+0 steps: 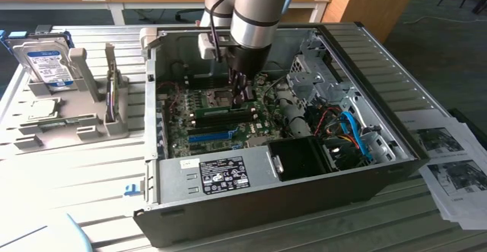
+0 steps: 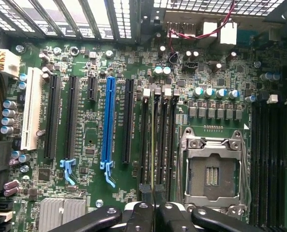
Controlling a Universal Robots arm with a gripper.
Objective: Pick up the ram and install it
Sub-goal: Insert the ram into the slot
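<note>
Now, tool (image 2: 154,212) clamped on the ram (image 2: 153,140), held edge-on between its fingers (image 2: 137,218), aligned along memory slots (image 2: 163,140)

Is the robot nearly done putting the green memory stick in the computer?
It looks close. Done: the pick-up, since the claw is shut on the ram, held edge-on. In hand: the ram is down inside the computer case, lined up along the black memory slots beside the empty processor socket. Left: I cannot tell whether it has clicked in, and the claw has not let go.
</note>
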